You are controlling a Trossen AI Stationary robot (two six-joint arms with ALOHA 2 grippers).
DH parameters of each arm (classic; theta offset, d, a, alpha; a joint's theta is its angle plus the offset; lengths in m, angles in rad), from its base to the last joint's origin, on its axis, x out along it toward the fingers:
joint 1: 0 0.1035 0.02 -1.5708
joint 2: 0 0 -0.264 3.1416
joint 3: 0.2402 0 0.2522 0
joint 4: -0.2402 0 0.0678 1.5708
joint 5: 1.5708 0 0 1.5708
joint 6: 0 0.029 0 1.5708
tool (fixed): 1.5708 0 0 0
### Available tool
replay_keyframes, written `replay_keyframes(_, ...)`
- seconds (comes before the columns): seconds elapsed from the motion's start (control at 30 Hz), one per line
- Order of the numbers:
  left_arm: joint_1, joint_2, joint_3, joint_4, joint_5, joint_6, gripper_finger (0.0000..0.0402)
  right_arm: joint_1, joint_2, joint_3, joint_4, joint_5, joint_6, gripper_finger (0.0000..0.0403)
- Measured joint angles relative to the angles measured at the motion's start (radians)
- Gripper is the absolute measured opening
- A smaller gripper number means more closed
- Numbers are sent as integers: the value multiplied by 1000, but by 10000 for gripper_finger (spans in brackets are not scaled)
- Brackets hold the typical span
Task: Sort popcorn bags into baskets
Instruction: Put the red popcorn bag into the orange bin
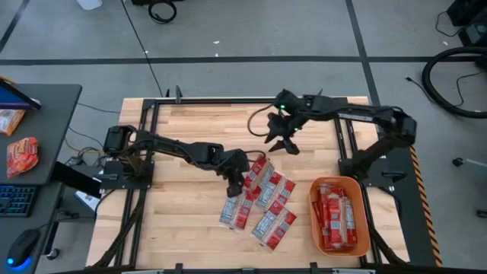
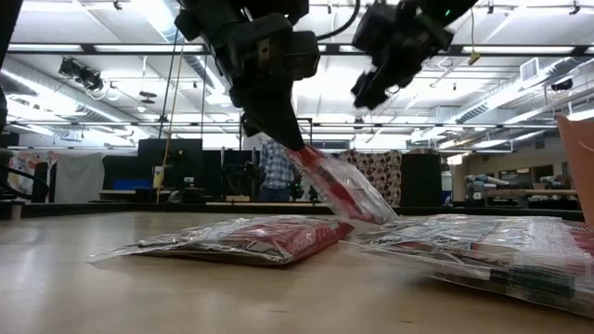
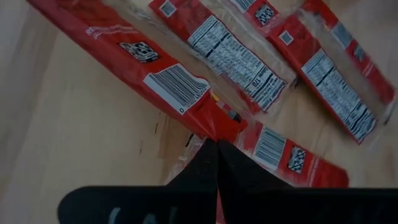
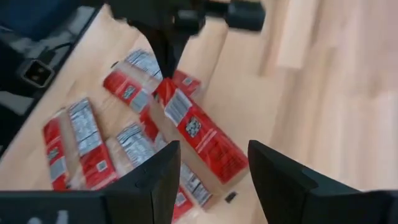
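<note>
Several flat red popcorn packets point(image 1: 262, 207) with white label panels lie in a loose cluster at the table's near middle. My left gripper point(image 1: 237, 180) is shut on one more packet point(image 1: 259, 172), which slants up out of the cluster. The low view shows this packet point(image 2: 339, 190) sloping down from the gripper point(image 2: 283, 139). The orange basket point(image 1: 313, 221) stands at the near right with several packets inside. My right gripper point(image 1: 280, 141) hangs open above the table's far middle, touching nothing. The right wrist view looks past its spread fingers point(image 4: 214, 168) onto the held packet point(image 4: 199, 134). My left gripper pinches the packet's end by the barcode point(image 3: 214, 127) between its two shut fingers. It comes from above, slanting down. The held end is lifted and the packet is tilted. Its lower end point(image 2: 371, 213) rests on the other packets.
Dark arm frames point(image 1: 144, 152) line both sides of the table. Bare wood point(image 1: 175, 221) lies at the near left. A side table at the far left holds a puffy orange-red snack bag point(image 1: 21, 154) and a keyboard point(image 1: 15, 199).
</note>
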Motion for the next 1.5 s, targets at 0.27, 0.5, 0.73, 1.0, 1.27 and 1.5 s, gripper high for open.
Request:
replay_keyframes(0.27,-46,0,0,4,-84,55,0,10,212,-1,60,-64,-64,197)
replay_keyframes(0.5,-75,1,0,4,-143,47,0,44,292,-1,135,-49,-91,192)
replay_keyframes(0.73,-93,1,0,4,-197,44,0,56,345,-1,108,-45,-98,191)
replay_keyframes(1.0,-88,2,0,3,-201,54,0,73,365,0,36,-42,-139,127)
replay_keyframes(1.27,-82,-8,-1,-17,-217,-94,51,86,341,0,11,-17,-105,31)
replay_keyframes(1.5,-70,-116,-1,-158,-222,-132,130,97,229,-1,-95,-4,65,29)
